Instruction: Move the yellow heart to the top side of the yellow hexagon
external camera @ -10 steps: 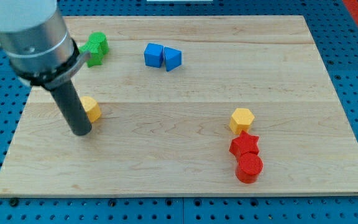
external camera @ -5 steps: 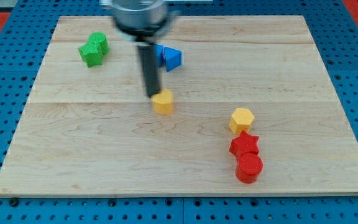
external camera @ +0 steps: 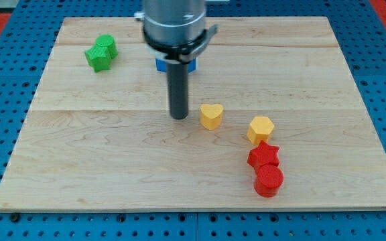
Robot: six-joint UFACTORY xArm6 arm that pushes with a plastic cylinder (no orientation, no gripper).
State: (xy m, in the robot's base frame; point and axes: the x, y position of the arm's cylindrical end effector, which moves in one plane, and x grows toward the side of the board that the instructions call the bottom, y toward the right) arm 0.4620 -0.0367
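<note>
The yellow heart (external camera: 211, 116) lies near the middle of the wooden board (external camera: 79, 167). The yellow hexagon (external camera: 261, 129) lies to its right and slightly lower, a small gap between them. My tip (external camera: 179, 116) rests on the board just left of the heart, close to it; I cannot tell if it touches. The rod rises from there toward the view's top.
A red star (external camera: 263, 156) touches the hexagon's lower side, with a red cylinder (external camera: 269, 180) below it. Blue blocks (external camera: 161, 64) are mostly hidden behind the rod. A green block (external camera: 100, 53) lies at the upper left.
The yellow heart has slid right across the board, from the left side to near the hexagon. My tip has followed it rightward.
</note>
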